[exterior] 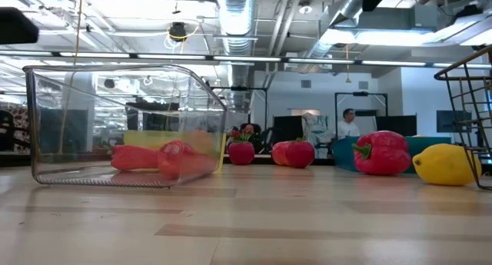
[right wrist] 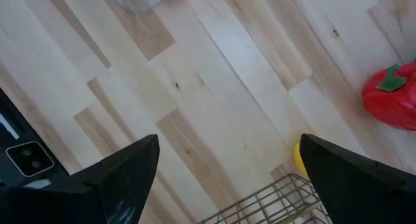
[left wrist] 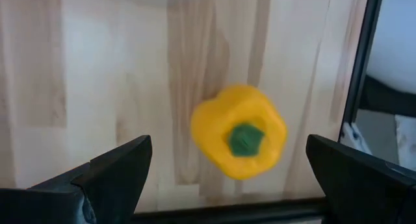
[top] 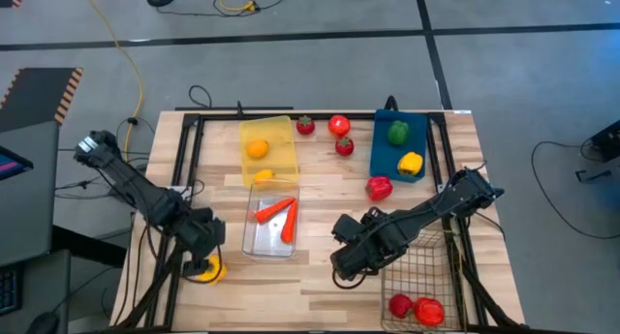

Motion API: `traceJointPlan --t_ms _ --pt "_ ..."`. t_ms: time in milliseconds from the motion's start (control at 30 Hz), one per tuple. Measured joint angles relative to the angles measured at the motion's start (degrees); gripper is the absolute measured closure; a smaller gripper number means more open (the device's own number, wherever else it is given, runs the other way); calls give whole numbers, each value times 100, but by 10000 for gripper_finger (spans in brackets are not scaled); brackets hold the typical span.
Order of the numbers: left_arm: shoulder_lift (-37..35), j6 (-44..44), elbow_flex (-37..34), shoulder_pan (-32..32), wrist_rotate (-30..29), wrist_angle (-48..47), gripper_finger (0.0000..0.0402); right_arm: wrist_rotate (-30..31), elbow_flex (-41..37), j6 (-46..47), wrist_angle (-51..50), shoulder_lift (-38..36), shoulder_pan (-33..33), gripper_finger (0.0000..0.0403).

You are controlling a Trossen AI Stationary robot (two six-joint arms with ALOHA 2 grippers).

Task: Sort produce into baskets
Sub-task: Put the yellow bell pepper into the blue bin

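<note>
A yellow bell pepper (left wrist: 239,131) with a green stem stands on the table near the front left corner and also shows in the high view (top: 209,271). My left gripper (left wrist: 229,160) is open above it, a finger on each side, touching nothing. It also shows in the high view (top: 201,257). My right gripper (right wrist: 227,152) is open and empty over bare table left of the wire-mesh basket (top: 418,274). A red pepper (top: 379,187), tomatoes (top: 339,124) and a strawberry (top: 305,126) lie loose on the table.
The yellow bin (top: 281,131) holds an orange (top: 257,148). The clear bin (top: 254,239) holds carrots (top: 276,212). The blue bin (top: 380,155) holds a green pepper (top: 398,132) and a yellow one (top: 410,163). The wire basket holds red produce (top: 417,308). A lemon (exterior: 446,163) lies beside it.
</note>
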Motion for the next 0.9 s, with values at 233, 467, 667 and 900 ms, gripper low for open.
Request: traceJointPlan --t_ms 233,467,667,900 --pt "440 -414 0 -573 -91 51 7 0 0 0 0 0 7 3" --pt "822 -653 0 -825 -110 157 7 0 0 0 0 0 7 3" --pt "1138 -726 0 -899 -188 308 7 2 0 2 0 -1 7 3" --pt "1453 -784 0 -899 -174 391 7 2 0 2 -2 -1 7 3"
